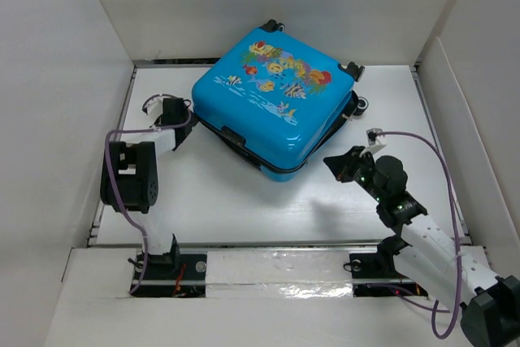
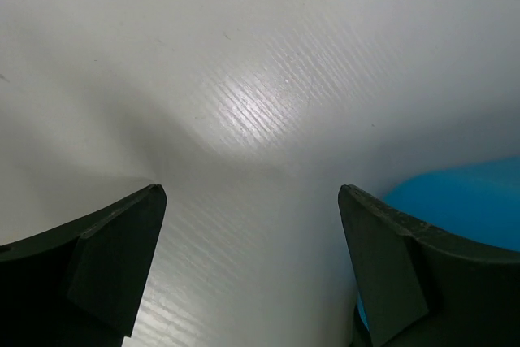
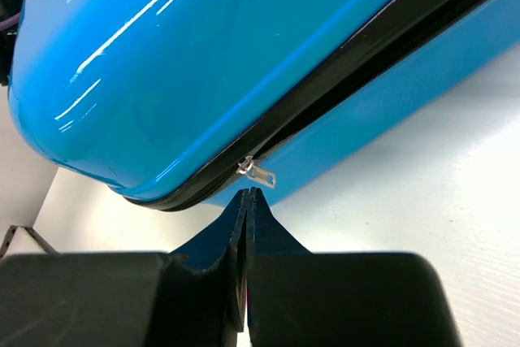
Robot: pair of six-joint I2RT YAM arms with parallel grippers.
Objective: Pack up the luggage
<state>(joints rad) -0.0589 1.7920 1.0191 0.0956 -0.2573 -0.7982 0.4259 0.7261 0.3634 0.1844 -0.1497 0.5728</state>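
The luggage [image 1: 272,103] is a bright-blue suitcase with a fish print, lying flat and closed at the back middle of the table, its black wheels at the far side. My left gripper [image 1: 156,106] is open beside its left corner; the blue shell [image 2: 467,201] shows just right of my right finger. My right gripper [image 1: 335,164] is shut with nothing between its fingers, just off the near right corner. In the right wrist view the fingertips [image 3: 248,195] sit just below a small silver zipper pull [image 3: 260,172] on the black zipper seam, apart from it.
White walls enclose the table [image 1: 244,209] on the left, back and right. A taped rail [image 1: 276,270] runs along the near edge between the arm bases. Purple cables loop off both arms.
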